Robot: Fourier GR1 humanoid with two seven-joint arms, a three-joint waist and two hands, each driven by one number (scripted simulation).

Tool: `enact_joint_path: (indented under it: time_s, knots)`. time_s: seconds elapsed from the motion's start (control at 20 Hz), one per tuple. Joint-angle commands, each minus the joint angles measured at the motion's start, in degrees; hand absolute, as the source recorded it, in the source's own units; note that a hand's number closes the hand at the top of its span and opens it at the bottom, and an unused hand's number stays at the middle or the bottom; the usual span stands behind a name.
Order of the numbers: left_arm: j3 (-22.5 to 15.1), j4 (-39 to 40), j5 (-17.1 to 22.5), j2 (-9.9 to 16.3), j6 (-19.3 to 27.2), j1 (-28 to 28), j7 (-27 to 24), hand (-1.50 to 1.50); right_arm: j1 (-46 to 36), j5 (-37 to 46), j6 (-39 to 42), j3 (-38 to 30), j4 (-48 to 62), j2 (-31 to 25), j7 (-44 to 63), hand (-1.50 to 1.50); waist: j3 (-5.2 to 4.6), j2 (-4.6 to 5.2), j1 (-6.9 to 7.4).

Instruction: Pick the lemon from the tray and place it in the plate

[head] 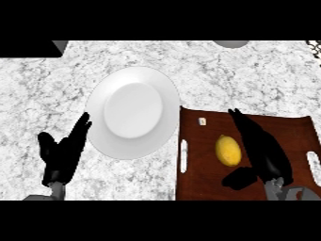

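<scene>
The lemon (228, 150) lies on the tray (298, 132), near the tray's left half and a little below its middle. The plate (133, 112) sits on the counter (260, 75) just left of the tray, its right rim close to or slightly over the tray's upper left corner, and it holds nothing. So the main part of the task is not yet done: the lemon has not been lifted and nothing has been placed.

The right hand (260, 146) is over the tray, just right of the lemon. Its fingers run straight toward the tray's far edge and its thumb (241, 178) juts out to the left, below the lemon. The hand is spread, not curled round anything; fingers and thumb bracket the lemon on two sides, but I cannot tell whether any part touches it. I judge this as the approach just before a grasp.

The left hand (62, 153) shows left of the plate, beside its lower left rim, fingers straight and together, pointing up toward the plate. It holds nothing and appears to be resting.

What is left, as I read it: close the right hand on the lemon, lift it off the tray, carry it left over the tray's edge to the plate, and set it down in the plate's flat centre. The carry is short, since plate and tray are side by side.
</scene>
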Motion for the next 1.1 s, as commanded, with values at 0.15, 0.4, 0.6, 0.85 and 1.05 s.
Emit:
enact_joint_path:
  time_s: [0.15, 0.4, 0.6, 0.85, 1.05]
  knots:
    - [1.5, 5.3, -0.2, -2.1, -1.4, -2.2, 0.1, 0.0, -4.0, 0.6, 2.6, -3.1, 8.7, 3.3, -4.5, -1.5, -0.33, 0.36, -0.03]
    - [1.5, -2.0, 0.1, -0.3, -2.5, 0.9, 4.6, 0.0, 0.0, 3.0, 6.2, 0.2, 7.1, 1.6, -5.7, 1.5, -0.32, 0.23, -0.06]
    - [1.2, 1.8, -1.5, -3.3, -1.2, -0.6, 2.1, 0.0, -1.9, 6.6, 4.9, -0.4, 10.1, 1.3, -10.0, 1.5, -0.32, 0.26, -0.11]
    - [3.1, 3.9, -1.5, -2.9, -3.1, -0.9, 0.6, 0.0, -0.6, 9.8, 3.1, -2.0, 10.1, 1.2, -13.6, 1.5, -0.33, 0.27, -0.18]
    - [2.1, 2.7, -2.0, -3.7, -3.2, 1.5, -0.7, 0.0, -0.9, 14.2, -3.8, -1.7, 9.7, 2.7, -15.0, 1.5, -0.32, 0.25, -0.15]
